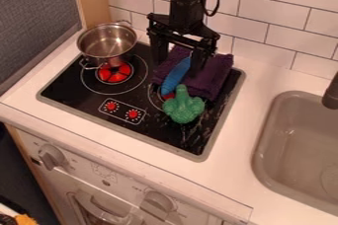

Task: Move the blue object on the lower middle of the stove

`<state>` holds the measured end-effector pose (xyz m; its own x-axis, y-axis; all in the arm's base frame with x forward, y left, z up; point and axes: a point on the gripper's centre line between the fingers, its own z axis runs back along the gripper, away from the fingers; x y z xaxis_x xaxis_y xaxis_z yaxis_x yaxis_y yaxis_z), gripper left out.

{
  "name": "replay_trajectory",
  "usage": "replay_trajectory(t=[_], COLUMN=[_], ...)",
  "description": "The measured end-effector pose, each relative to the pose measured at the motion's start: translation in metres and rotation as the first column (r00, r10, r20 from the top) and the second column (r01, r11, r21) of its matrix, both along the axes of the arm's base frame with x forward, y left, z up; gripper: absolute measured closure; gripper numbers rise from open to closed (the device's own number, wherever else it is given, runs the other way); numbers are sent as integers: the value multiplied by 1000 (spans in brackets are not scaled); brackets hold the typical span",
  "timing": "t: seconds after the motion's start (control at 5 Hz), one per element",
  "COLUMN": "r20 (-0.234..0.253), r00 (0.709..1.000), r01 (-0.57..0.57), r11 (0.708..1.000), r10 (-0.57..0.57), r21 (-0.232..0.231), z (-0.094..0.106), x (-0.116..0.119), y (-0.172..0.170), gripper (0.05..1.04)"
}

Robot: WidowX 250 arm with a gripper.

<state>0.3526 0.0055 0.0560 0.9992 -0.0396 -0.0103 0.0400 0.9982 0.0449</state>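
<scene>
Tool (178, 65) stands with fingers apart. Blue object (176, 77) appears light, stiff, possibly slippery; grip advised across mid-length.

No text, label, brand, number or sign is being readable here. On the white plastic front panel (80, 168), which is lying below the black glass stove top with grey rim (157, 131), some small, faint printed marks (104, 171) are appearing between two round grey knobs (51, 157). These marks are being too small and too blurred for telling what they are meaning. On the stove top itself, thin white lines are forming rings and an outline, but they are spelling nothing.
</scene>
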Motion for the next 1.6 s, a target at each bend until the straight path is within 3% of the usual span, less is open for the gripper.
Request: replay_trajectory(t=[0.4, 0.6, 1.0, 1.2, 1.4, 1.6], r20=[-50, -44, -29, 6, 91, 86], r00=[999, 999, 999, 999, 996, 995], r01=[-18, -14, 19, 42, 18, -47], r11=[1000, 1000, 1000, 999, 999, 998], r10=[18, 14, -19, -41, -15, 50], r21=[-2, 3, -7, -20, -32, -32], z=[-36, -38, -34, -12, 24, 31], x=[20, 26, 23, 11, -15, -59], y=[3, 4, 4, 2, 10, 29], gripper=[83, 150, 655, 691, 691, 691])
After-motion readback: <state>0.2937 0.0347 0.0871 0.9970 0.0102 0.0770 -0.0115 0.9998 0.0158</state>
